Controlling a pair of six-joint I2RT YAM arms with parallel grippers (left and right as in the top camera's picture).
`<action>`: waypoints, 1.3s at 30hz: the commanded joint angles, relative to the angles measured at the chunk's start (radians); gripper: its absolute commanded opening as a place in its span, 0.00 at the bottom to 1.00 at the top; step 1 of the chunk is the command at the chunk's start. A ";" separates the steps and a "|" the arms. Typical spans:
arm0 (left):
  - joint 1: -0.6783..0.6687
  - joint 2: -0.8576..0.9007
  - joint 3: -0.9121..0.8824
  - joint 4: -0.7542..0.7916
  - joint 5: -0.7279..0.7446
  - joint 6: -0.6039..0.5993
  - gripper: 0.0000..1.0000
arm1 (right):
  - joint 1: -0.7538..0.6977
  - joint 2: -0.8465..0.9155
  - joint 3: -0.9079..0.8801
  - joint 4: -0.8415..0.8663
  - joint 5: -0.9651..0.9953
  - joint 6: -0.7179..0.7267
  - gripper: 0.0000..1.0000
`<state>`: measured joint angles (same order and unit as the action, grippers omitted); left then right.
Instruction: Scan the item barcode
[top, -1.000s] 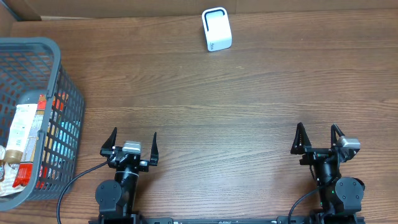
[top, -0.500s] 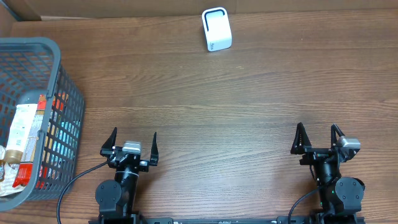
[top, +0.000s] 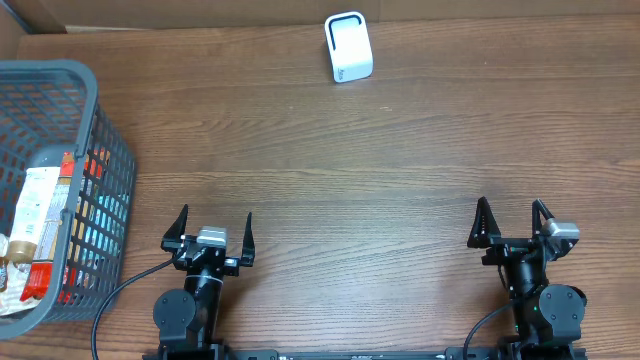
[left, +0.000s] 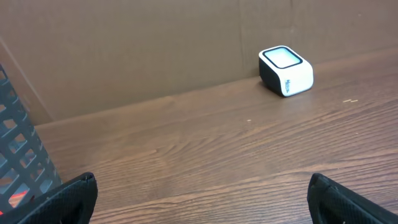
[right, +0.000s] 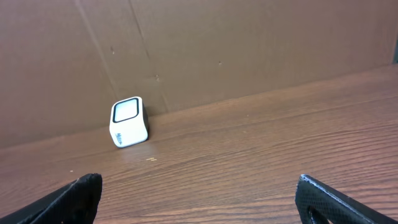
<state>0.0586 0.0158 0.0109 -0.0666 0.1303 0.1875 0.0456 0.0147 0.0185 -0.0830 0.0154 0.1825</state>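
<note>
A white barcode scanner (top: 349, 47) with a black-rimmed window stands at the far edge of the table; it also shows in the left wrist view as scanner (left: 285, 71) and in the right wrist view as scanner (right: 129, 121). Packaged items (top: 42, 215) lie in a grey basket (top: 112, 150) at the left; no barcode shows. My left gripper (top: 215, 229) is open near the front edge, right of the basket, holding nothing. My right gripper (top: 511, 219) is open at the front right, also holding nothing.
A brown cardboard wall (left: 155, 43) runs along the back of the wooden table (top: 350, 170). The basket's mesh wall (left: 18, 155) shows at the left of the left wrist view.
</note>
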 joint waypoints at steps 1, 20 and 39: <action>-0.006 -0.005 -0.006 0.000 -0.022 0.027 1.00 | 0.000 -0.012 -0.011 0.003 0.010 -0.001 1.00; -0.006 0.067 0.259 -0.190 -0.038 -0.248 1.00 | 0.000 -0.012 -0.011 0.003 0.010 -0.001 1.00; -0.006 1.054 1.695 -1.085 0.001 -0.195 1.00 | 0.000 -0.012 -0.011 0.003 0.010 -0.001 1.00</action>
<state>0.0586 0.9440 1.4509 -1.0554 0.1200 -0.0555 0.0456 0.0147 0.0185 -0.0834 0.0154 0.1825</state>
